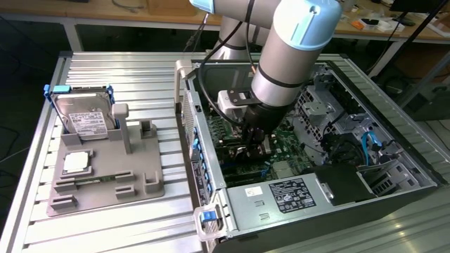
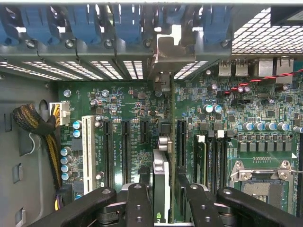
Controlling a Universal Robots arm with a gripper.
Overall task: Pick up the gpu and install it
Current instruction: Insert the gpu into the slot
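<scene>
Exterior view: arm reaches down into the open computer case (image 1: 393, 105), which lies on its side on the ribbed aluminium table (image 1: 134, 74), so the motherboard (image 1: 288, 145) faces up for top-down access. The gripper (image 1: 256, 139) is low over the board, with dark hardware beneath it; the card is hard to make out from this angle. On the exterior view's left, the grey plastic fixture (image 1: 105, 184) holds the boxy silver hard drive (image 1: 84, 118) upright in its blue frame and the small square chip (image 1: 76, 162) lying flat, both well apart from the gripper. Wrist view: the gpu (image 2: 161, 172) is seen edge-on, a thin dark card standing on its edge between the two black fingers (image 2: 137, 203), which are still part open around its flat faces, probably to grip it. It sits between long black expansion slots (image 2: 127, 146) on the green board; whether it is seated I cannot tell. A silvery metal bracket (image 2: 165, 52) at its far end sits close to the perforated rear wall under the blue latches (image 2: 85, 23).
</scene>
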